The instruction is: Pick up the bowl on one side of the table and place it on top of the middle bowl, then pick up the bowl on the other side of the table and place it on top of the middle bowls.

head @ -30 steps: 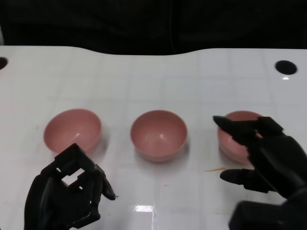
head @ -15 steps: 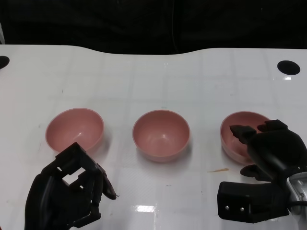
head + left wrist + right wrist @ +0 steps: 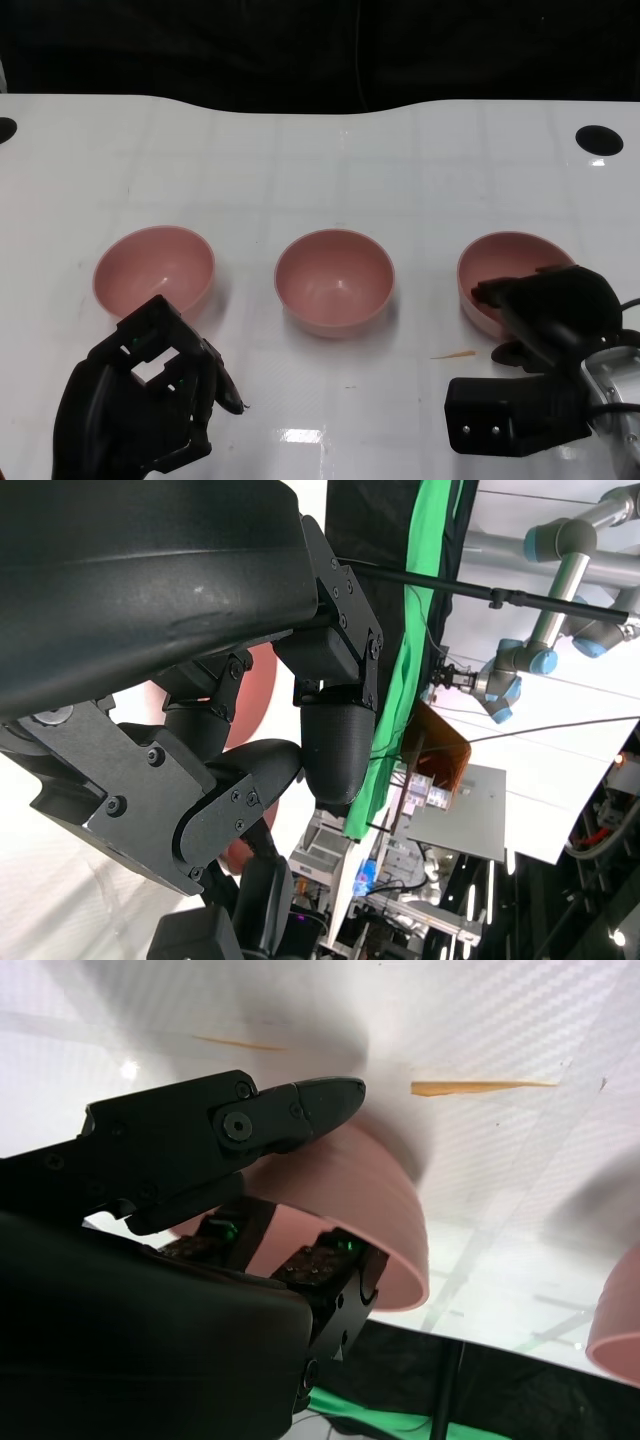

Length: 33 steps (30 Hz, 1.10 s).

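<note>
Since a second earlier, the right hand (image 3: pixel 545 305) had dropped from a spread pose in front of the right bowl (image 3: pixel 505 262) onto that bowl's near rim, fingers now reaching over the edge into the bowl, while the left hand (image 3: pixel 150 395) and all three bowls had stayed where they were. From the head view, the right bowl sat on the white table (image 3: pixel 320 160) at the right of the row, well apart from the middle bowl (image 3: pixel 333 281), with the left bowl (image 3: pixel 154 272) at the far side; the left hand was held up above the table near its edge, just in front of the left bowl, fingers curled in with nothing in them. The left wrist view showed that hand's black fingers (image 3: pixel 330 750) folded close together and a sliver of pink behind them. In the right wrist view the thumb (image 3: pixel 300 1105) lay along the outside of the bowl wall (image 3: pixel 350 1195) and the fingers (image 3: pixel 330 1260) sat inside the rim, so the hand appeared to be starting to close on the wall. The likely risk was a shallow pinch on a smooth, curved wall: a lift begun before the grip was firm could let the bowl tip or slide out, or drag it across the slick table.
</note>
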Tool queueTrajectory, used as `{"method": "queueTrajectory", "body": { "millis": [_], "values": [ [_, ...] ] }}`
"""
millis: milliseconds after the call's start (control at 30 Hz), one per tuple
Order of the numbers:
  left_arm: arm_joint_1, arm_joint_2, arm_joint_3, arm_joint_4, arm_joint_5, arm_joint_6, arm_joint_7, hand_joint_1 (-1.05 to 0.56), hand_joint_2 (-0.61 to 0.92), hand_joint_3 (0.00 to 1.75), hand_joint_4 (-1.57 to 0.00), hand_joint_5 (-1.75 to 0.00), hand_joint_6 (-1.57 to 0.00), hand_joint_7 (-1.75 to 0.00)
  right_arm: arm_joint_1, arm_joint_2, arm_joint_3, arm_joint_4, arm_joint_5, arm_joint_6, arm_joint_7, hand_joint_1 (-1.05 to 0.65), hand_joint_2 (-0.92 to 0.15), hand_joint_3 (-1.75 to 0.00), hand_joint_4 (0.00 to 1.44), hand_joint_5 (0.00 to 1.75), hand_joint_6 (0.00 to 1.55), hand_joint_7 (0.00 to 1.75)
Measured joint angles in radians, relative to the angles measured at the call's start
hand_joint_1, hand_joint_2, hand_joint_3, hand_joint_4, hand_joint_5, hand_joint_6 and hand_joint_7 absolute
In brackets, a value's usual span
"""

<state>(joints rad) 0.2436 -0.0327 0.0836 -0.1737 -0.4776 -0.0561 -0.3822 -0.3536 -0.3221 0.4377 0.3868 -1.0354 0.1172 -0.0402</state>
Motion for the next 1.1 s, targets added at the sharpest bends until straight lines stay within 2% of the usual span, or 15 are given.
{"method": "queueTrajectory", "body": {
  "millis": [67,200,267,333,367,400,433,500,533,600,667,767,833,933,1100],
  "values": [
    [0.0,0.0,0.0,0.0,0.0,0.0,0.0,-0.37,0.46,1.21,-0.77,-1.72,-0.73,-1.49,-0.029,0.003,0.013,0.037,0.008,-0.009,-0.006,-0.45,-0.92,-0.21,0.67,1.34,1.1,0.14],
    [0.002,0.0,-0.004,-0.005,0.001,0.001,0.0,-0.37,0.46,1.21,-0.77,-1.72,-0.73,-1.5,-0.091,0.021,0.034,0.127,0.034,-0.029,-0.061,-0.39,-0.92,-0.21,0.67,1.44,1.12,0.17],
    [0.003,0.0,-0.004,-0.009,0.001,0.003,0.004,-0.38,0.46,1.2,-0.77,-1.73,-0.73,-1.5,-0.118,0.028,0.044,0.183,0.047,-0.061,-0.111,-0.3,-0.92,-0.1,0.71,1.65,1.18,0.2],
    [0.003,0.0,-0.004,-0.013,0.001,0.007,0.006,-0.39,0.46,1.19,-0.77,-1.73,-0.73,-1.5,-0.144,0.031,0.055,0.232,0.058,-0.091,-0.155,-0.28,-0.92,-0.07,0.72,1.7,1.19,0.21],
    [0.002,0.0,-0.004,-0.014,0.002,0.009,0.006,-0.39,0.46,1.19,-0.77,-1.73,-0.72,-1.5,-0.155,0.034,0.058,0.261,0.067,-0.11,-0.188,-0.25,-0.91,-0.1,0.79,1.72,1.1,0.64],
    [0.002,0.0,-0.004,-0.014,0.002,0.009,0.006,-0.39,0.47,1.19,-0.77,-1.73,-0.72,-1.5,-0.164,0.038,0.059,0.289,0.071,-0.132,-0.234,-0.23,-0.9,-0.13,0.84,1.74,0.82,1.29],
    [0.002,0.0,-0.004,-0.013,0.002,0.009,0.006,-0.39,0.47,1.19,-0.77,-1.73,-0.72,-1.5,-0.173,0.039,0.059,0.312,0.081,-0.152,-0.276,-0.22,-0.9,-0.14,0.86,1.74,0.72,1.51],
    [0.001,0.001,-0.004,-0.013,0.004,0.009,0.006,-0.39,0.47,1.19,-0.78,-1.73,-0.72,-1.5,-0.192,0.04,0.058,0.347,0.092,-0.184,-0.347,-0.2,-0.9,-0.19,0.88,1.75,0.66,1.7],
    [0.001,0.001,-0.003,-0.013,0.004,0.009,0.006,-0.39,0.47,1.2,-0.78,-1.74,-0.72,-1.51,-0.2,0.04,0.056,0.356,0.101,-0.202,-0.382,-0.19,-0.8,-0.38,0.89,1.75,0.67,1.72],
    [0.0,0.0,-0.003,-0.013,0.004,0.011,0.007,-0.4,0.46,1.19,-0.78,-1.74,-0.72,-1.51,-0.212,0.04,0.048,0.358,0.112,-0.245,-0.451,-0.19,-0.54,-0.89,0.91,1.75,0.7,1.74],
    [-0.001,0.0,-0.004,-0.013,0.004,0.014,0.014,-0.4,0.46,1.18,-0.78,-1.75,-0.72,-1.51,-0.22,0.04,0.04,0.337,0.123,-0.27,-0.493,-0.19,-0.47,-1.07,0.92,1.75,0.72,1.75],
    [-0.001,0.0,-0.004,-0.014,0.004,0.023,0.022,-0.38,0.45,1.21,-0.79,-1.75,-0.72,-1.52,-0.219,0.04,0.035,0.273,0.132,-0.307,-0.527,-0.21,-0.45,-1.12,0.93,1.75,0.73,1.75],
    [-0.003,-0.001,-0.004,-0.013,0.003,0.028,0.023,-0.38,0.45,1.22,-0.78,-1.75,-0.72,-1.52,-0.217,0.041,0.033,0.223,0.137,-0.324,-0.537,-0.23,-0.49,-1.08,0.92,1.75,0.71,1.75],
    [-0.005,-0.001,-0.003,-0.012,0.001,0.029,0.023,-0.37,0.45,1.23,-0.78,-1.75,-0.72,-1.53,-0.216,0.046,0.032,0.153,0.151,-0.361,-0.536,-0.2,-0.48,-1.05,0.92,1.75,0.71,1.75],
    [-0.012,-0.001,0.0,-0.011,-0.001,0.029,0.022,-0.36,0.44,1.25,-0.78,-1.74,-0.72,-1.51,-0.217,0.076,0.035,0.098,0.17,-0.408,-0.504,-0.25,-0.54,-1.07,0.94,1.75,0.74,1.75]
  ]
}}
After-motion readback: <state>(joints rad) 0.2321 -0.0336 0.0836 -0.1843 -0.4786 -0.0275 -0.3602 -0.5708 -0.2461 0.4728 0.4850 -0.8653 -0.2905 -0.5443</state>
